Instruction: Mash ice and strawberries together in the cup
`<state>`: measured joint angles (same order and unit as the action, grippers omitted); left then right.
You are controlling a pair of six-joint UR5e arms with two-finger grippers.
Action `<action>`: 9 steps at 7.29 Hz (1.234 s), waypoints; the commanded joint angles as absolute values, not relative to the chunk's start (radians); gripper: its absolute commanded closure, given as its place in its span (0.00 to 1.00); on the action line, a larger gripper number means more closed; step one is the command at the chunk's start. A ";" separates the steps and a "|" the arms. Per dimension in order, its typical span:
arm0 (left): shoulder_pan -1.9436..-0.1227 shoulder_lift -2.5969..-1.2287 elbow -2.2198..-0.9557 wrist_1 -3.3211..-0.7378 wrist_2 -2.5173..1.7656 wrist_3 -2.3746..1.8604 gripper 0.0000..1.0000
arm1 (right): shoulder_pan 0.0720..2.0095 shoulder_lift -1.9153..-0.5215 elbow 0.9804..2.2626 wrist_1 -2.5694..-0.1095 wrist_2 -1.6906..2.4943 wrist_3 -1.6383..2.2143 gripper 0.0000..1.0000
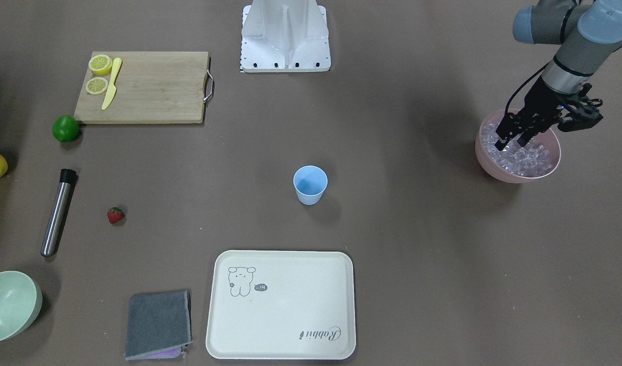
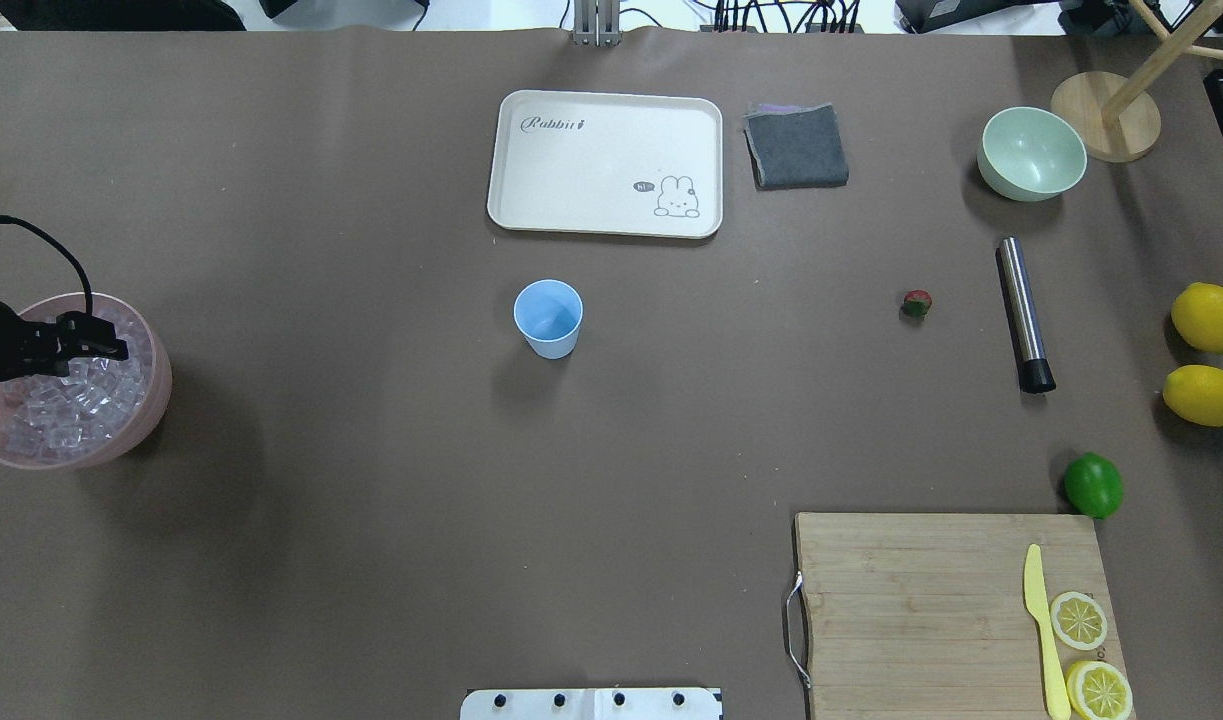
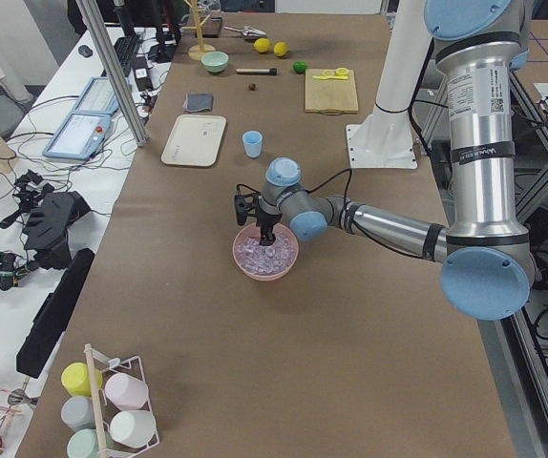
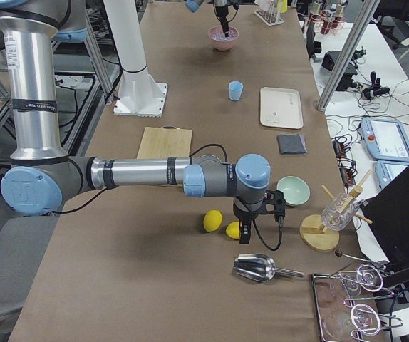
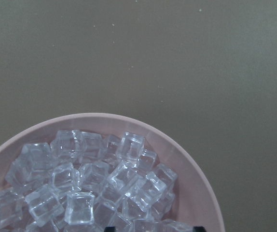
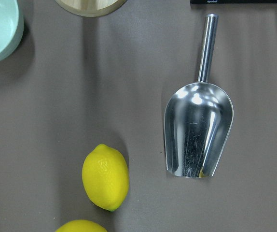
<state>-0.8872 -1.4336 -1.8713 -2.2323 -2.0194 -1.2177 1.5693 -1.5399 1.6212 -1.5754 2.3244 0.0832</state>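
Observation:
The light-blue cup point(image 1: 310, 184) stands upright and empty near the table's middle. A pink bowl point(image 1: 494, 170) at the table's end on my left side holds the ice point(image 1: 527, 158), a heap of clear cubes point(image 5: 90, 188). My left gripper point(image 1: 511, 144) is open, fingertips above the cubes, gripping nothing that I can see. The strawberry point(image 1: 115, 215) lies alone on the table, far across from the bowl. My right gripper point(image 4: 245, 236) hangs over two lemons at the opposite end; it is open.
A steel muddler point(image 1: 58, 212) lies beside the strawberry. A lime point(image 1: 66, 128), a cutting board point(image 1: 148, 86) with lemon slices and a knife, a cream tray point(image 1: 280, 305), a grey cloth point(image 1: 158, 324) and a green bowl point(image 1: 10, 305) surround the cup. A metal scoop point(image 6: 199, 130) lies by the lemons point(image 6: 105, 177).

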 commanded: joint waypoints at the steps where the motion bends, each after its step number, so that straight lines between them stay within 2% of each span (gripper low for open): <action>1: -0.858 -1.434 -1.864 -2.244 -2.005 -1.219 0.24 | 1.569 -1.540 1.620 -1.575 2.324 0.083 0.00; 9: -0.805 -1.395 -1.871 -2.269 -1.971 -1.266 0.29 | 1.569 -1.549 1.628 -1.575 2.322 0.083 0.00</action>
